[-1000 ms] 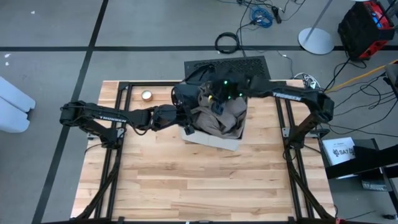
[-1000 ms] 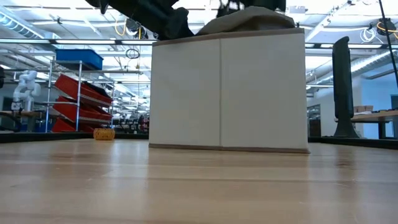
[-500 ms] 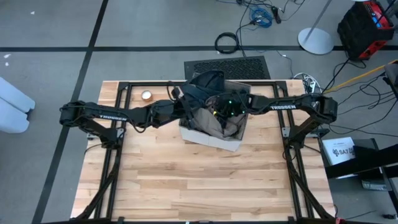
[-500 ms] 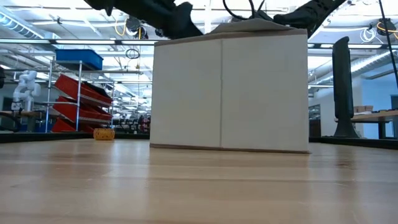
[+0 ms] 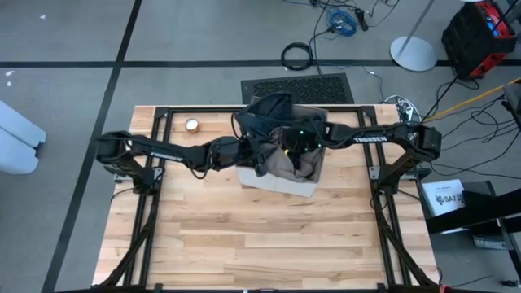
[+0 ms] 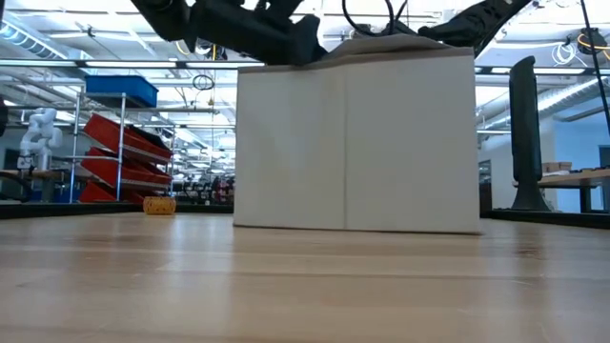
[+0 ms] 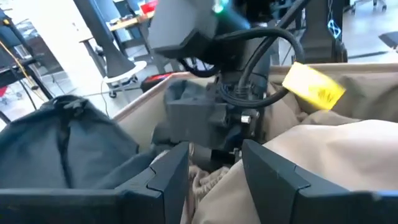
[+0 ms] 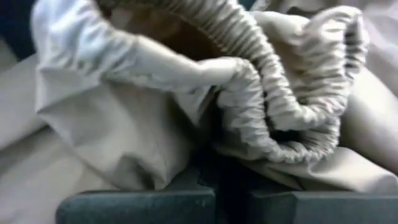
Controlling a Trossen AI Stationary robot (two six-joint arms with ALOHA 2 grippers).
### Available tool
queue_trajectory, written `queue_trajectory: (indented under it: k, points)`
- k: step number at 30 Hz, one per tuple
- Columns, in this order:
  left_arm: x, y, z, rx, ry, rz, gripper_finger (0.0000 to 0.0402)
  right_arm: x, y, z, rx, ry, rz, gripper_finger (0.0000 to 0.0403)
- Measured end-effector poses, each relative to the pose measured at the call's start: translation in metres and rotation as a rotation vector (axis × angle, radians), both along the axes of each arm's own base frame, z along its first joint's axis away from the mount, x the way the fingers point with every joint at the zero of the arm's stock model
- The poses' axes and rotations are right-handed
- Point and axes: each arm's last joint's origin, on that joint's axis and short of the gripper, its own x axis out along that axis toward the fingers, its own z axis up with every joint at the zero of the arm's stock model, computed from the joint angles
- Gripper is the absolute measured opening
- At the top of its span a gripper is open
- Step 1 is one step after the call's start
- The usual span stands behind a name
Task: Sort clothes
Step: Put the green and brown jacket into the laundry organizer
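Reaching into the box [image 5: 281, 181] from both sides, the two arms meet over the clothes. The box sits near the far edge of the bench [image 5: 260, 236]. The tan cloth [image 5: 295, 163] fills most of it, piled up to the top. A dark cloth [image 5: 271, 106] hangs over the far rim of the box. The right claw [image 5: 286, 146] is down in the pile. Its two fingers are pressed tight together, and the wrist view shows the stretchy, bunched band of the tan cloth [image 8: 273, 93] right in front of them. It looks like the claw has pinched that cloth, but the very tips are hidden, so I cannot be sure. The left claw [image 7: 211, 163] hangs over the left rim of the box with its fingers apart, holding nothing. The tan cloth lies just under it and a bit ahead, and the right claw is straight in front, very close. The dark cloth is off to the side of the left claw. I think the right claw is to stay down in the box and open again soon. The left claw should keep back a little so the two do not bump.
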Motion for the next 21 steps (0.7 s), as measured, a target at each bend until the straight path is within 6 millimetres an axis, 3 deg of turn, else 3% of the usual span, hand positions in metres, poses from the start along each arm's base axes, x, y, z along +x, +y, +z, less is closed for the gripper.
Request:
queue_trajectory:
  k: [11, 21]
  points:
    - [0.007, -0.003, -0.003, -0.054, -0.068, -0.044, 0.0160, -0.015, 0.006, -0.011, 0.100, 0.129, 0.278, 0.0000]
    - [0.012, -0.028, 0.033, 0.093, -0.119, -0.048, 0.0160, -0.026, 0.011, -0.017, 0.042, 0.284, 0.363, 0.0000]
